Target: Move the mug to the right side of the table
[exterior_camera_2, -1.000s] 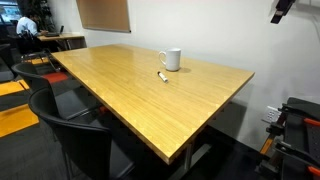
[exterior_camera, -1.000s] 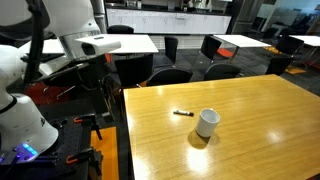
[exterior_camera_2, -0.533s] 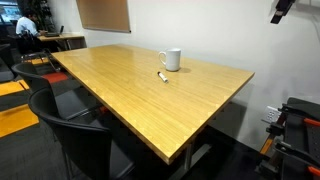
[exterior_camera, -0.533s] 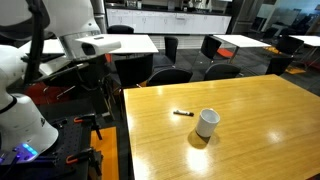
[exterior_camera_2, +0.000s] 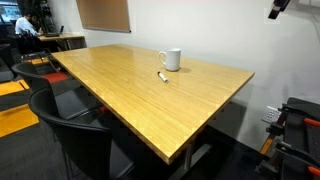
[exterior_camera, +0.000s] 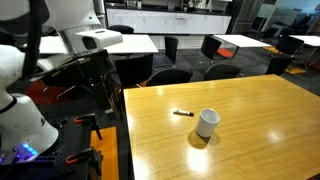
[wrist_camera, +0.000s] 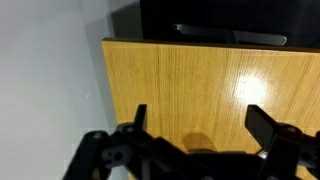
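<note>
The white mug (exterior_camera: 207,123) stands upright on the honey-yellow table (exterior_camera: 250,110); both show in both exterior views, the mug (exterior_camera_2: 171,60) near the table's far edge (exterior_camera_2: 130,95). My gripper (wrist_camera: 200,122) is open and empty. It hangs high above the table's corner, far from the mug. In the wrist view the table top (wrist_camera: 170,75) and its edge show below the fingers; the mug is out of that view. In an exterior view the gripper (exterior_camera_2: 277,9) is just at the top edge.
A small dark pen-like object (exterior_camera: 182,113) lies on the table beside the mug, also seen in an exterior view (exterior_camera_2: 162,76). Black chairs (exterior_camera_2: 70,140) stand along the table. White-topped tables (exterior_camera: 240,41) with dark chairs stand behind. The robot base (exterior_camera: 25,120) is beside the table.
The arm has risen slightly; the gripper sits a little higher in both exterior views. The mug and pen have not moved.
</note>
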`<action>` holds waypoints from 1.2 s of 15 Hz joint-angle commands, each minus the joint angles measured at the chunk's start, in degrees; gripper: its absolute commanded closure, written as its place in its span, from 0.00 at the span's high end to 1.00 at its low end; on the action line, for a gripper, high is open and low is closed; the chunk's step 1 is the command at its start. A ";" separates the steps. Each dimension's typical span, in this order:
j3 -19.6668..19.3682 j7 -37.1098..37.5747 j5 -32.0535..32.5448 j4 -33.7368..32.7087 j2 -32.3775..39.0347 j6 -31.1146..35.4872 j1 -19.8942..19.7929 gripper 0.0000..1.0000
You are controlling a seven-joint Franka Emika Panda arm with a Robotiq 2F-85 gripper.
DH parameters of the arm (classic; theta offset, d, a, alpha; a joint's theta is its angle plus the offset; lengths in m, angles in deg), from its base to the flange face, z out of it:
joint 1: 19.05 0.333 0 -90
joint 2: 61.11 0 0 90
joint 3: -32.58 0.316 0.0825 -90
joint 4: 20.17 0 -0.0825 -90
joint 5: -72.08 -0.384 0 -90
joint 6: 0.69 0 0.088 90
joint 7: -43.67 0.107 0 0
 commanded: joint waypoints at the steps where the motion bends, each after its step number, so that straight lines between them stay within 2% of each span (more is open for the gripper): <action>1: 0.28 0.75 0.98 -0.60 2.34 4.19 -0.58 1.00; 8: 0.06 -1.47 1.82 -2.59 8.03 13.90 -0.85 1.00; 14: 0.94 -2.48 7.09 -4.85 13.54 20.01 -2.09 1.00; 18: -0.65 -8.52 8.27 -6.82 17.26 24.57 -0.84 1.00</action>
